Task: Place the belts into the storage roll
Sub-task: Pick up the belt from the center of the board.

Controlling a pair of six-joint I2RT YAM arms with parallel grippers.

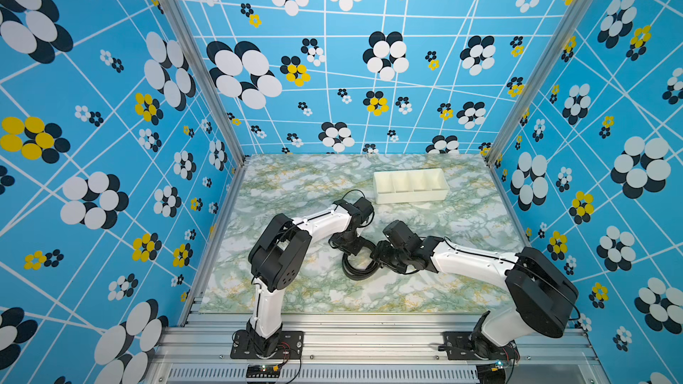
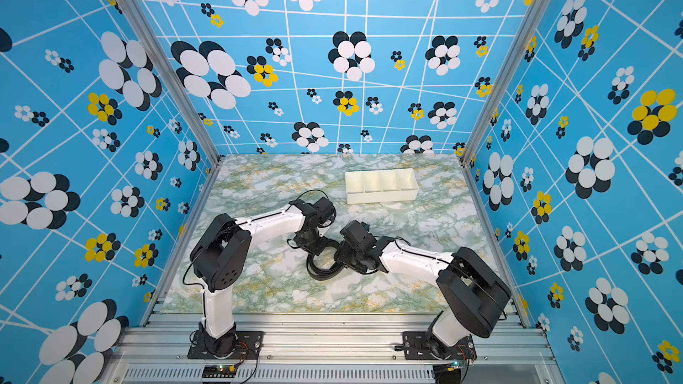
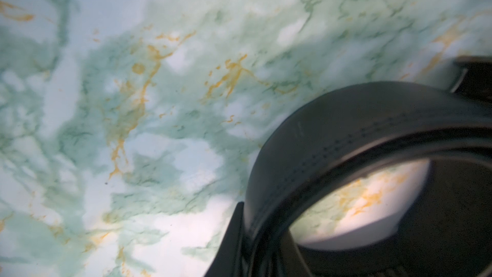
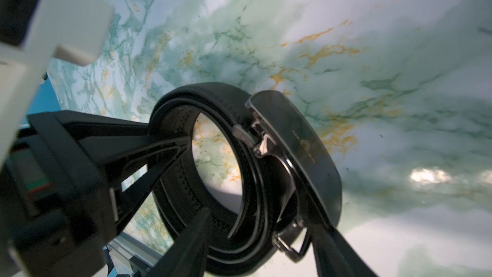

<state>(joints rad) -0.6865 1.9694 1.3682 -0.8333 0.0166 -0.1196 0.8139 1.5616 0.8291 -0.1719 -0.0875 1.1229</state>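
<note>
Reach low over tabletop (image 1: 295,289) from both sides to coiled belt (image 4: 210,91); left tool (image 4: 183,142) seemingly clamped on it, right tool (image 4: 258,215) spread astride.

Belt (image 4: 213,94) buckle (image 4: 298,150): faint engraved marking, unreadable. No other text.

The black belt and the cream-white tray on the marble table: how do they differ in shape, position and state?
The black leather-like belt is coiled into a round ring; the cream-white plastic tray is a rectangle with four compartments. The belt lies in the middle of the marble-patterned table; the tray stands farther back. The left tool pinches the belt; nothing touches the tray. Both are on this table.
</note>
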